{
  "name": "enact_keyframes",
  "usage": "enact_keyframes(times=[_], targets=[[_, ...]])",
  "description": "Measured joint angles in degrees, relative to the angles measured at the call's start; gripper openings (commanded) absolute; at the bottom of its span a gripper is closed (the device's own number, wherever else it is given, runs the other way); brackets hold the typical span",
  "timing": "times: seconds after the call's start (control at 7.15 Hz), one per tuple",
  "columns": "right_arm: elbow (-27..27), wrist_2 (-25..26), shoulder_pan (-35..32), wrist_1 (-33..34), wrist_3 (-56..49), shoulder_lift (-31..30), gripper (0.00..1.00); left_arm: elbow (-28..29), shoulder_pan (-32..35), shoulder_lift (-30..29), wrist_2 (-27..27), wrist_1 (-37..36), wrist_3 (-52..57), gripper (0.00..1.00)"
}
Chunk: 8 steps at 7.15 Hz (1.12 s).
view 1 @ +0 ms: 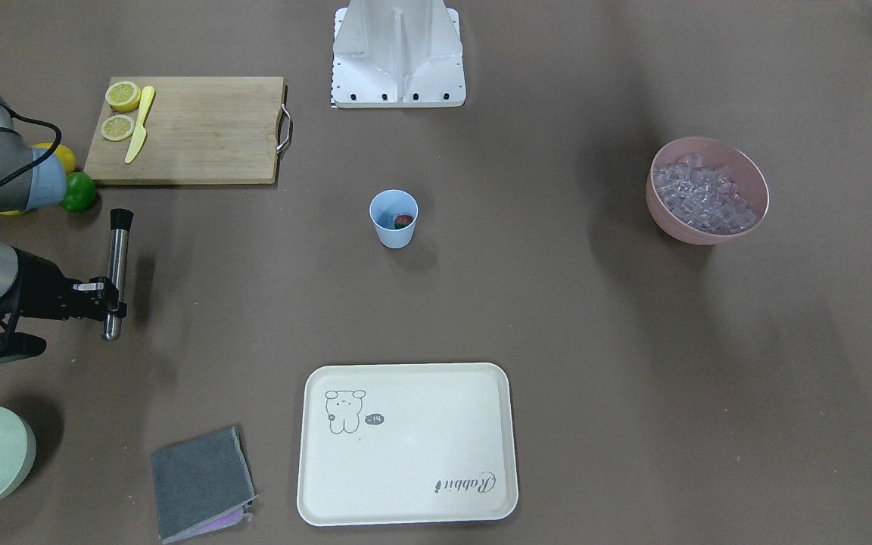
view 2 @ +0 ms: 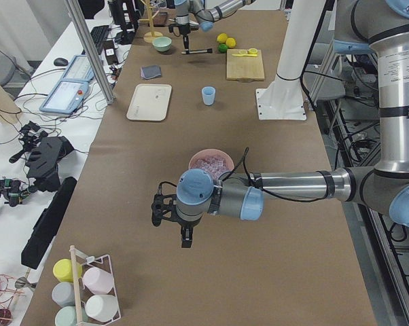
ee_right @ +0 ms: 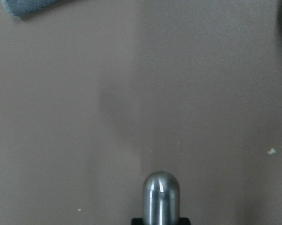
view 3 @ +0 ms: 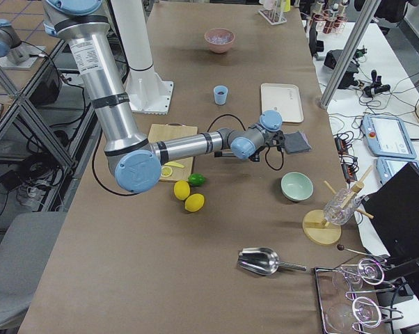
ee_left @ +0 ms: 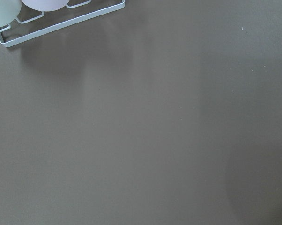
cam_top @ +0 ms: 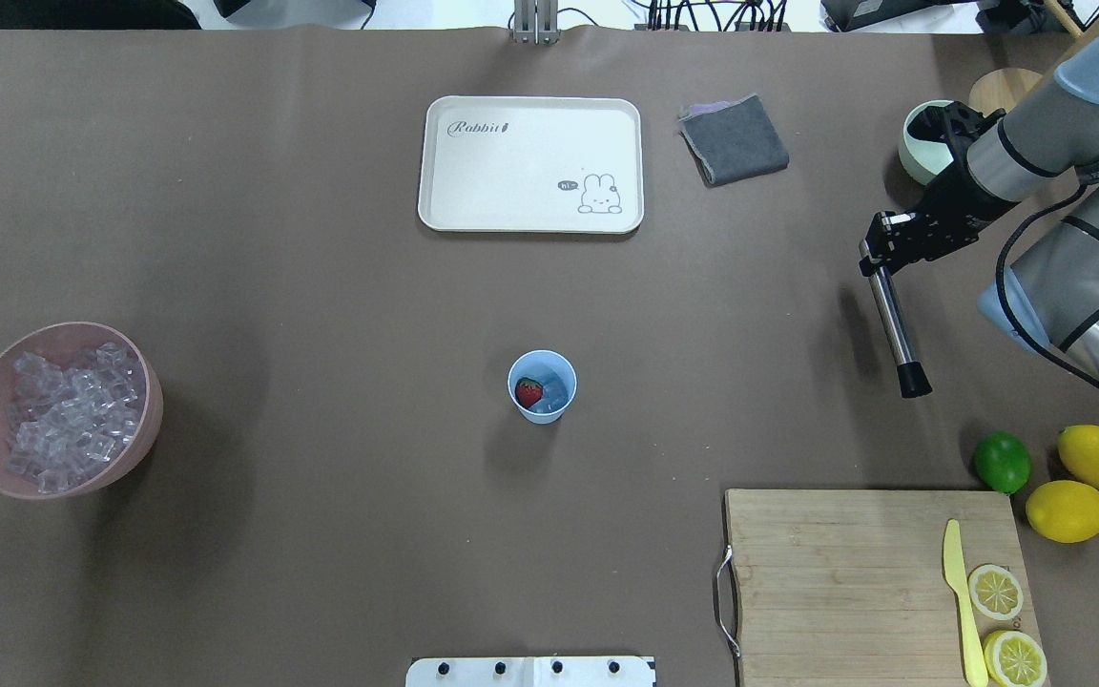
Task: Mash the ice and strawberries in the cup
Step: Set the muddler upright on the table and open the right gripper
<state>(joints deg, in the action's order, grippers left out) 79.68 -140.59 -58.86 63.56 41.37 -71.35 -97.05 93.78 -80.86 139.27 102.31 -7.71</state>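
Steel in the jaws: we see the right gripper [cam_top: 877,260] clamped on a masher [cam_top: 896,329], gripped nr its plain rounded end, clear of the table [cam_top: 321,239]. The rod lies approx level, long axis running far-to-near, its black end pointing back twd the robot, i.e. not at the cup. The cup [cam_top: 542,385] stands upright mid-table, well apart on that gripper's left, mouth up, w/ the strawberry [cam_top: 528,391] inside and what looks like ice [cam_top: 557,394] beside it. So we judge the next move = lower the rod to the table and let go of it. The left gripper [view 2: 183,234] hangs beyond the pink bowl [cam_top: 151,420], farther from the cup; it's open.
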Motion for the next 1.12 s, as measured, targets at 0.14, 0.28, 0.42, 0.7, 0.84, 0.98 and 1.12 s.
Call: enact_keyframes(times=[0.14, 0.28, 0.42, 0.7, 0.84, 0.98, 1.12], targets=[[-0.9, 0.2, 0.2, 0.0, 0.2, -0.2, 0.0, 0.0, 0.0, 0.0, 0.0, 0.0, 0.0, 0.98], [-1.5, 0.4, 0.2, -0.1, 0.3, -0.3, 0.0, -0.1, 0.0, 0.0, 0.0, 0.0, 0.0, 0.98], [-1.8, 0.6, 0.2, -0.1, 0.4, -0.2, 0.0, -0.2, 0.0, 0.0, 0.0, 0.0, 0.0, 0.98], [-2.0, 1.5, 0.2, -0.1, 0.4, -0.9, 0.54, -0.3, 0.0, 0.0, 0.0, -0.1, 0.0, 0.98], [-1.9, 2.1, 0.2, -0.2, 0.3, -1.0, 1.0, -0.4, 0.0, 0.0, 0.0, -0.1, 0.0, 0.98], [-1.5, 3.0, 0.2, -0.4, 0.0, -1.0, 1.0, -0.4, 0.0, 0.0, 0.0, -0.1, -0.1, 0.98], [-0.8, 4.2, 0.0, -0.5, -0.3, -1.0, 1.0, -0.4, 0.0, -0.1, 0.0, -0.1, -0.1, 0.98]])
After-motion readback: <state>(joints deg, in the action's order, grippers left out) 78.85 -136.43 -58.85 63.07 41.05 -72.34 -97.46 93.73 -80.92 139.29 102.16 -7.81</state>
